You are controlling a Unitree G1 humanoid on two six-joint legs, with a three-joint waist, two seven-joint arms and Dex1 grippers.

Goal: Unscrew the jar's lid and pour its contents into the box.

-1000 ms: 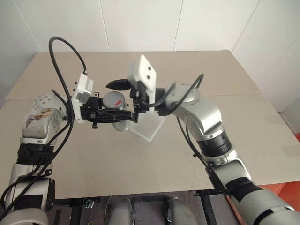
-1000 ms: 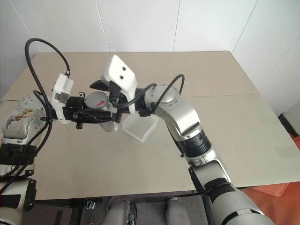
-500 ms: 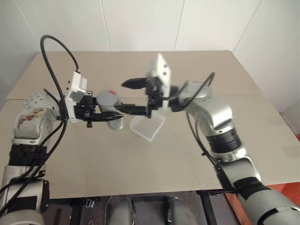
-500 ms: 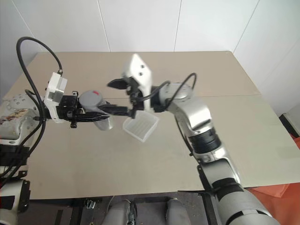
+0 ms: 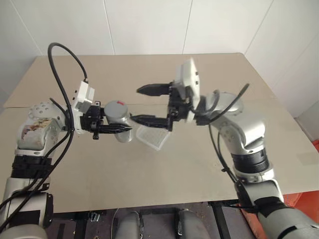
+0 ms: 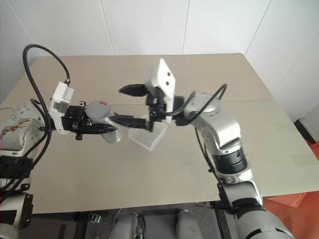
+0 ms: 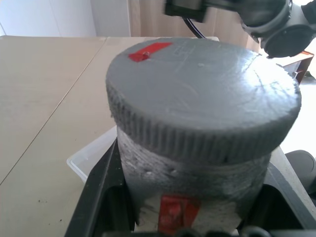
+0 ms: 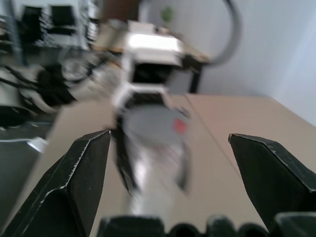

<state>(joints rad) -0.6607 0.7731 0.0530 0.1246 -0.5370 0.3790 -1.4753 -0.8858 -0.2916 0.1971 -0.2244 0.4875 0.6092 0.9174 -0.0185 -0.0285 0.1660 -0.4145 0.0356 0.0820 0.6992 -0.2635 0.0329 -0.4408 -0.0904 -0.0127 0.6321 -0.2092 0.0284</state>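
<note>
The left gripper [image 5: 117, 129] is clamped around the jar [image 5: 119, 130], just left of centre in the head views; its fingers hide only a narrow band of the jar's wall. The lid [image 7: 202, 103] is on, a red mark on top. The contents can't be made out — the wall looks frosted up close. The right gripper [image 5: 147, 104] hangs with its fingers spread wide, empty, just right of the jar and apart from it. The box [image 5: 152, 138] lies on the table [image 5: 149, 169] below — partly covered by the right gripper's lower finger. White walls stand behind the beige table.
</note>
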